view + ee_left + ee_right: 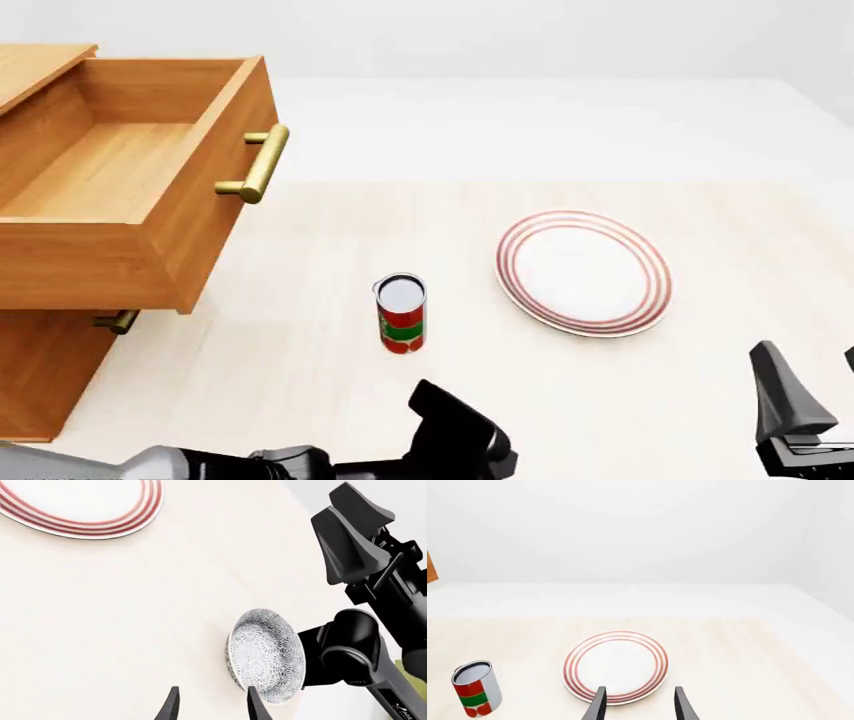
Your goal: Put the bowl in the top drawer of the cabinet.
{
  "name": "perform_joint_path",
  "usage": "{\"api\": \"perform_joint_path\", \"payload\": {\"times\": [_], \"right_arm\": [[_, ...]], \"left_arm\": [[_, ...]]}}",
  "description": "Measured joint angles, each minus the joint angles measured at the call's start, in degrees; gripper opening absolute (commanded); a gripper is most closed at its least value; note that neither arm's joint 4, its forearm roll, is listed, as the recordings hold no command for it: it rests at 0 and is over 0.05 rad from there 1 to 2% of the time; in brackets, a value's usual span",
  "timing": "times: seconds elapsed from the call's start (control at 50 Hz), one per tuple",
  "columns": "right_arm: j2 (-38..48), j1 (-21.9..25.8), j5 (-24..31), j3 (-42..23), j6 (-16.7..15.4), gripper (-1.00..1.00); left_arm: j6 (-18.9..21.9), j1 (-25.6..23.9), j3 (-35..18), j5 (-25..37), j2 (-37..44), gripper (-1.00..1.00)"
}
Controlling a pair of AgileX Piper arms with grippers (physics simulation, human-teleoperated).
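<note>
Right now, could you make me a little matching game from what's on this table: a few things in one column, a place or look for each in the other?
Things:
1. bowl
2. plate
3. can
4. top drawer

Descriptions:
A. pulled open, nothing inside
B. standing upright, red and green label
C. flat, ringed in red
D. grey-blue pattern, seen only by the left wrist camera

Pairs: 1-D, 2-C, 3-B, 4-A

— Bowl (267, 655): white, crowded with grey-blue floral marks. Plate (583, 272)?
— White, ringed in red stripes.
— Can (400, 314), lower centre?
— Red with a green band, silvery rim.
— Cabinet (54, 370), drawer (127, 185) upper left?
— Orange-brown wood, brass handle (258, 165).
</note>
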Motion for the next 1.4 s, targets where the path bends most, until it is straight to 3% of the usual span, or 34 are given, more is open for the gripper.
{"api": "perform_joint_path", "payload": {"times": [0.5, 1.4], "right_arm": [[0.0, 0.0, 0.0, 0.0, 0.0, 1.0], [0.0, 0.0, 0.0, 0.0, 0.0, 1.0]], "left_arm": [[-3.2, -2.6, -5.2, -2.5, 9.1, 1.0], [-5.8, -5.0, -8.7, -3.7, 15.7, 1.0]]}}
